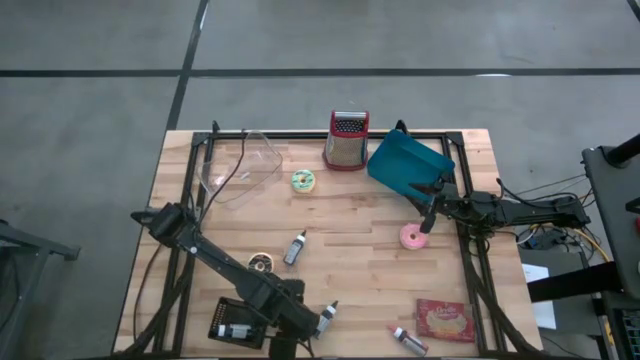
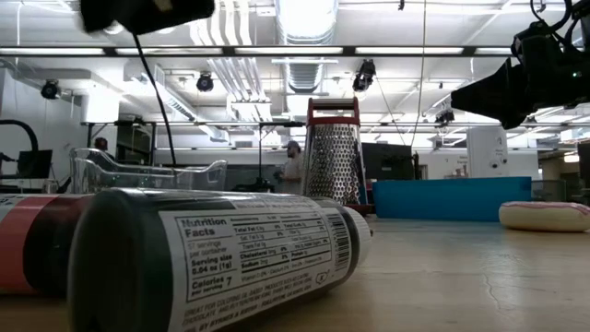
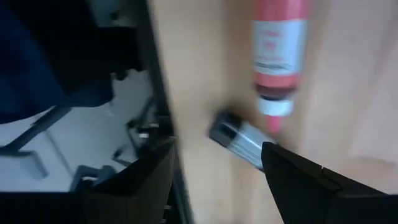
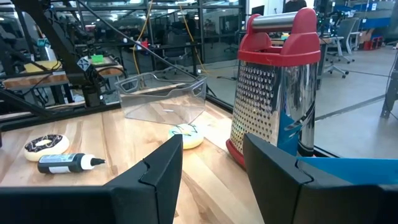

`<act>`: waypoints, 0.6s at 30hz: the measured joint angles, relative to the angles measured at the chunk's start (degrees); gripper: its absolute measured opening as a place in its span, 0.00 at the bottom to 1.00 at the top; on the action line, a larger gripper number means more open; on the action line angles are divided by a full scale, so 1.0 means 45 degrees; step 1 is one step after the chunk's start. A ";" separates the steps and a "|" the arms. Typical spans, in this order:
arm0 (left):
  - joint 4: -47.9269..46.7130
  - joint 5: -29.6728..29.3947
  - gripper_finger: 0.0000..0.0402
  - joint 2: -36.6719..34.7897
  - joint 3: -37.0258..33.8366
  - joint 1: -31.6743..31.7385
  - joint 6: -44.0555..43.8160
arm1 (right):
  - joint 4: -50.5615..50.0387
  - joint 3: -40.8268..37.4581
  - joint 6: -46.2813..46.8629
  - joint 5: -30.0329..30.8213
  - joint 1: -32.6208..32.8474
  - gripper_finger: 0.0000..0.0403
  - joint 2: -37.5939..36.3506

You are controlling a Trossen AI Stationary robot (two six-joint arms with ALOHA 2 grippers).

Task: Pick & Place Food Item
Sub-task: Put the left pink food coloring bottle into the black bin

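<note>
Grippers both empty, jaws parted. Right gripper (image 1: 428, 222) hangs over the right-centre of the table (image 1: 350, 280), well above and to the far side of the pink donut (image 1: 412, 237), not touching it. Left gripper (image 1: 294, 326) moves well above the table at the near edge, by a small dark bottle (image 1: 328, 312); nothing between its fingers.

Likely target is the pink donut, lying flat on bare wood just near of the tilted teal bin (image 1: 408, 165). Other donuts: green-iced one (image 1: 303, 180) at centre-far beside the clear container (image 1: 240, 165), chocolate one (image 1: 262, 262) nearer the left arm. Red-topped grater (image 1: 346, 140) stands upright at the far edge, left of the bin.

Handling guess: donut looks light, soft or rubbery, rounded rim, could slip or squash if pinched hard. Best hold is probably across the ring, one finger in the hole and one outside, or across the full width with a gentle squeeze. Low profile means fingers must get close to the wood. Bin is probably the drop spot, can't confirm.
</note>
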 joint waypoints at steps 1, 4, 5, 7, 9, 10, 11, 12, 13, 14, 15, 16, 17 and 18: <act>0.0011 0.0261 0.62 0.0000 0.0000 -0.0002 -0.0119 | -0.0004 0.0004 0.0000 0.0001 -0.0001 0.41 0.0000; 0.0003 0.0628 0.62 0.0000 0.0000 -0.0001 -0.0363 | -0.0001 0.0001 0.0000 0.0000 -0.0001 0.41 0.0000; 0.0004 0.0628 0.62 0.0000 0.0000 0.0003 -0.0387 | -0.0004 0.0000 0.0000 0.0001 -0.0003 0.41 0.0000; -0.0010 0.0628 0.62 0.0000 0.0000 0.0003 -0.0392 | 0.0001 0.0002 0.0000 0.0001 -0.0002 0.41 0.0000; -0.0043 0.0644 0.62 0.0000 -0.0004 0.0003 -0.0382 | 0.0000 0.0000 0.0000 0.0001 -0.0004 0.41 0.0000; -0.0044 0.0696 0.62 0.0000 -0.0005 0.0003 -0.0382 | -0.0004 0.0002 0.0000 0.0001 0.0000 0.41 0.0000; -0.0046 0.0794 0.62 0.0000 -0.0011 0.0003 -0.0395 | -0.0004 0.0000 0.0000 0.0001 -0.0004 0.41 0.0000; -0.0059 0.0926 0.62 0.0000 -0.0019 0.0003 -0.0444 | -0.0001 0.0000 0.0000 0.0000 -0.0005 0.41 0.0000; -0.0091 0.1063 0.62 0.0000 -0.0019 0.0006 -0.0577 | -0.0002 0.0000 0.0000 -0.0001 -0.0002 0.41 0.0000; -0.0135 0.1101 0.62 0.0000 -0.0019 0.0008 -0.0752 | -0.0002 0.0000 0.0000 0.0001 -0.0002 0.41 0.0000; -0.0184 0.1109 0.62 0.0000 -0.0019 0.0008 -0.0943 | -0.0004 0.0000 0.0000 -0.0003 -0.0001 0.41 0.0000; -0.0261 0.1117 0.62 0.0000 -0.0019 0.0008 -0.1172 | -0.0004 0.0000 0.0000 -0.0004 -0.0005 0.41 0.0000; -0.0351 0.1136 0.62 0.0000 -0.0029 0.0008 -0.1316 | -0.0002 0.0000 0.0000 0.0001 -0.0002 0.41 0.0000; -0.0365 0.1143 0.62 0.0000 -0.0091 0.0008 -0.1365 | -0.0004 0.0000 0.0000 0.0001 -0.0004 0.41 0.0000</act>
